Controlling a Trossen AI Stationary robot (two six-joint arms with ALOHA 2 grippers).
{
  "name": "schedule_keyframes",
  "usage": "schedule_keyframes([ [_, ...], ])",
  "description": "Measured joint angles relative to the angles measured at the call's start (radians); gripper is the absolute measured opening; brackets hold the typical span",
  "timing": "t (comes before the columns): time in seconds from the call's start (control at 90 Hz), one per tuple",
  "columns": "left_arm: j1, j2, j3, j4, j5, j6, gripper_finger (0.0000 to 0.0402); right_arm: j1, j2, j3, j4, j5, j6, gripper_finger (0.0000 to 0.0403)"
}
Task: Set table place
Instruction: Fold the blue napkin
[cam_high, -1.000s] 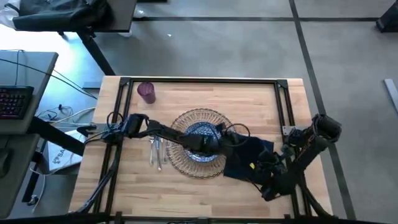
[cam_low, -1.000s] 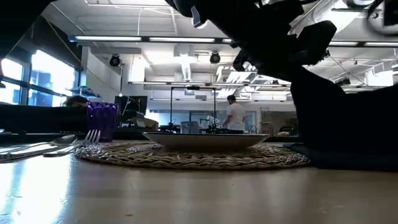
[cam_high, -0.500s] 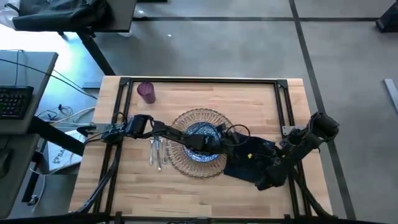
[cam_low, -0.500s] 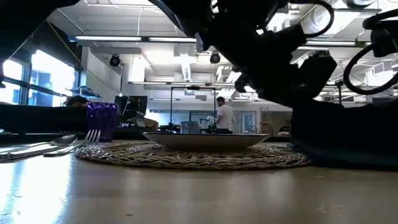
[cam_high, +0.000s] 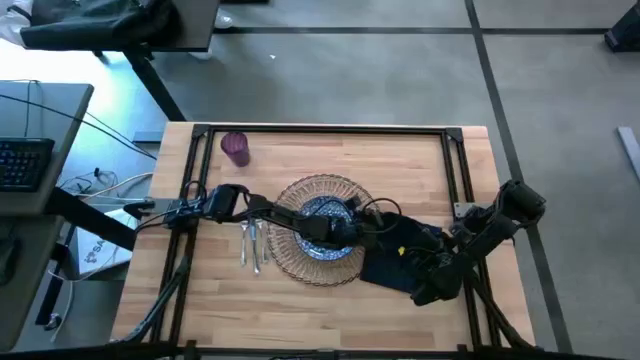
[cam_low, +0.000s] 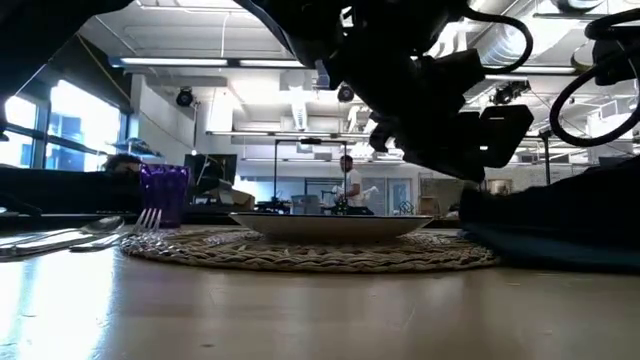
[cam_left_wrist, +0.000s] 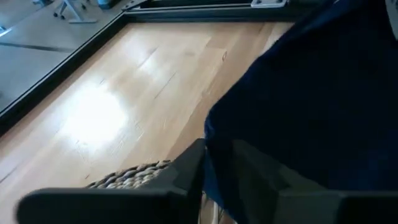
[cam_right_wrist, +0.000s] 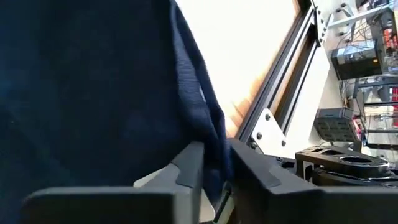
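While both arms meet over the navy napkin (cam_high: 400, 255) right of centre in the high view, the left end effector (cam_left_wrist: 217, 168) pinches its edge and the right end effector (cam_right_wrist: 214, 165) clamps another fold; the blue-patterned plate (cam_high: 322, 222) sits on the wicker charger (cam_high: 300, 262) mid-tabletop (cam_high: 330, 160); the cutlery (cam_high: 251, 243) lies just left.

Readable text: none in any view.
Box on the floor (cam_high: 92, 250) left of the counter (cam_high: 400, 160): dark printed letters, too small to make out.
Purple cup (cam_high: 236, 148): no label visible.
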Motion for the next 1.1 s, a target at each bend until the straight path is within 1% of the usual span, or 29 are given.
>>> schedule_keyframes([
  [0.089, -0.005, -0.011, 0.000, -0.015, 0.000, 0.002, 0.0120, 0.004, 0.000, 0.000, 0.000, 0.012, 0.000, 0.0124],
  [0.178, -0.019, -0.032, 0.003, -0.038, -0.010, 0.036, 0.0132, 0.027, 0.000, 0.001, 0.000, 0.041, -0.064, 0.0158],
  [0.267, -0.045, -0.056, 0.009, -0.058, -0.004, 0.094, 0.0138, 0.049, -0.019, 0.001, 0.001, 0.037, -0.120, 0.0180],
  [0.333, -0.063, -0.067, 0.010, -0.059, 0.030, 0.130, 0.0138, 0.067, -0.060, 0.001, 0.017, 0.044, -0.156, 0.0189],
  [0.4, -0.078, -0.070, 0.010, -0.069, 0.097, 0.134, 0.0138, 0.080, -0.117, 0.001, 0.096, 0.069, -0.209, 0.0192],
  [0.478, -0.086, -0.070, 0.010, -0.097, 0.196, 0.111, 0.0138, 0.088, -0.206, -0.021, 0.237, 0.119, -0.306, 0.0192],
  [0.544, -0.102, -0.070, 0.010, -0.128, 0.224, 0.095, 0.0138, 0.074, -0.280, -0.062, 0.380, 0.119, -0.413, 0.0193],
  [0.589, -0.118, -0.072, 0.010, -0.149, 0.203, 0.089, 0.0137, 0.057, -0.323, -0.103, 0.477, 0.095, -0.470, 0.0193],
  [0.678, -0.169, -0.089, 0.009, -0.215, 0.117, 0.082, 0.0133, 0.007, -0.395, -0.201, 0.629, 0.034, -0.562, 0.0193],
  [0.767, -0.226, -0.117, 0.009, -0.270, 0.043, 0.054, 0.0130, -0.043, -0.425, -0.295, 0.773, -0.014, -0.620, 0.0193],
  [0.878, -0.288, -0.146, 0.009, -0.327, -0.028, 0.000, 0.0128, -0.106, -0.436, -0.354, 0.866, -0.023, -0.660, 0.0198],
  [0.967, -0.334, -0.158, 0.009, -0.363, -0.072, -0.041, 0.0128, -0.154, -0.435, -0.378, 0.927, -0.001, -0.701, 0.0209],
  [1.1, -0.389, -0.169, 0.009, -0.367, -0.138, -0.069, 0.0128, -0.233, -0.429, -0.397, 0.979, -0.009, -0.780, 0.0217],
])
